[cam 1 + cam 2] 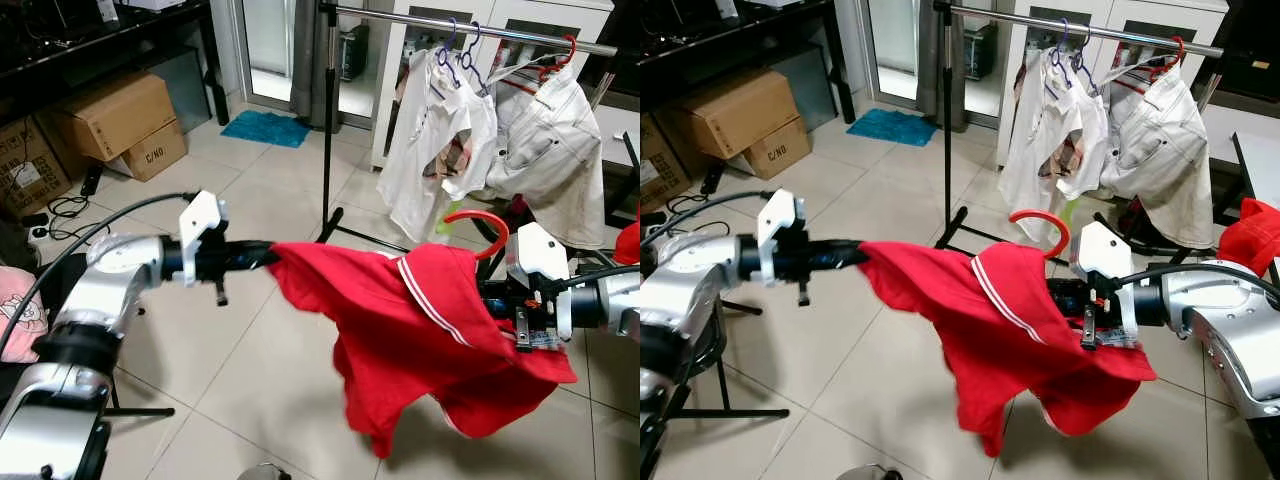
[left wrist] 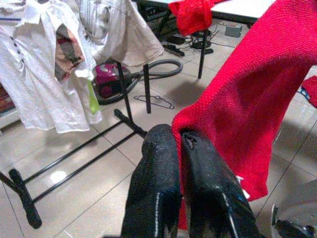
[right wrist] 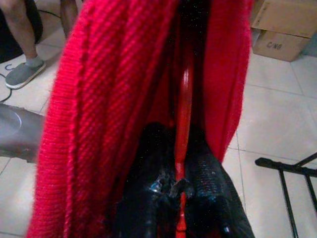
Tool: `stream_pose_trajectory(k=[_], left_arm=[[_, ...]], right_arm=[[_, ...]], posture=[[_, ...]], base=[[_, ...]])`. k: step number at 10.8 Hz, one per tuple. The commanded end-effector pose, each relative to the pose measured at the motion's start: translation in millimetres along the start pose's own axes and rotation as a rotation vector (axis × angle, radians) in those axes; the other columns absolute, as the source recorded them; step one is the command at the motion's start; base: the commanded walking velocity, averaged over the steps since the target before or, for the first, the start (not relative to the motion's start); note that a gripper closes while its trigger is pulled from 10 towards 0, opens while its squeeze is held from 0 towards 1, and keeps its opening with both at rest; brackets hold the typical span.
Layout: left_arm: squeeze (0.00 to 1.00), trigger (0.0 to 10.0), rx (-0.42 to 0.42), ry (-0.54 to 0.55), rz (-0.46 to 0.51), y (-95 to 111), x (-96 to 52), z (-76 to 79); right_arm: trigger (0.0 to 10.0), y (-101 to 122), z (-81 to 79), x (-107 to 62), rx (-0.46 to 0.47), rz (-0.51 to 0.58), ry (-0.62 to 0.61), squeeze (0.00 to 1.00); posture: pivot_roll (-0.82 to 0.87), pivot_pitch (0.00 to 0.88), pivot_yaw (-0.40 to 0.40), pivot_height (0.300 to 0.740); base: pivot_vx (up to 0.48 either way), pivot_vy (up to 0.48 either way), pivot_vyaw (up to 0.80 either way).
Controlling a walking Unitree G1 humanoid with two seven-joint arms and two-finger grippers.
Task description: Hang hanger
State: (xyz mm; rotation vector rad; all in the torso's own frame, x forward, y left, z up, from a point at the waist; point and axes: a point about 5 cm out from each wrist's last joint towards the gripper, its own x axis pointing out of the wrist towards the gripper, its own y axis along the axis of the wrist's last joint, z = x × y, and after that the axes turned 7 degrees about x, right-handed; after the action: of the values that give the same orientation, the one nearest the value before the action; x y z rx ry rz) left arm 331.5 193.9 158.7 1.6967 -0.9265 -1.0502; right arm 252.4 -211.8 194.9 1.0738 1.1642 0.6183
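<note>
A red shirt (image 1: 420, 340) hangs on a red hanger and is stretched between my two grippers in front of me. The hanger's hook (image 1: 478, 222) sticks up above the collar. My left gripper (image 2: 177, 135) is shut on the shirt's sleeve end, out to the left. My right gripper (image 3: 181, 145) is shut on the hanger's red bar (image 3: 184, 99), with shirt cloth draped over both sides of it. Beyond, the metal clothes rail (image 1: 480, 27) runs across the back, carrying white garments (image 1: 545, 150) on hangers.
The rail's black upright and floor feet (image 1: 330, 220) stand just behind the shirt. Cardboard boxes (image 1: 115, 115) and a blue mat (image 1: 265, 128) lie at the back left. A vacuum cleaner (image 2: 106, 79) sits under the rail. A person's legs (image 3: 22, 44) stand nearby.
</note>
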Motion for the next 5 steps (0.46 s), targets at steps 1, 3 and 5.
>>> stream_pose_trajectory(k=[1,3,5], left_arm=[[0.00,0.0,0.020,-0.012,0.008,4.9,2.9,-3.0],[0.00,0.0,0.023,-0.020,0.015,5.7,5.5,-4.4],[0.00,0.0,0.005,-0.006,0.051,6.0,4.6,-5.7]], right_arm=[[10.0,9.4,-1.3,-5.4,-0.037,0.024,0.001,0.00],[10.0,9.1,-2.1,-5.9,-0.037,0.021,-0.004,0.00],[10.0,7.6,-2.2,-6.6,-0.033,0.019,-0.012,0.00]], posture=[[-0.05,0.000,0.040,0.740],[-0.05,0.000,0.045,0.740],[-0.05,0.000,0.045,0.740]], base=[[0.000,0.000,0.00],[0.000,0.000,0.00],[0.000,0.000,0.00]])
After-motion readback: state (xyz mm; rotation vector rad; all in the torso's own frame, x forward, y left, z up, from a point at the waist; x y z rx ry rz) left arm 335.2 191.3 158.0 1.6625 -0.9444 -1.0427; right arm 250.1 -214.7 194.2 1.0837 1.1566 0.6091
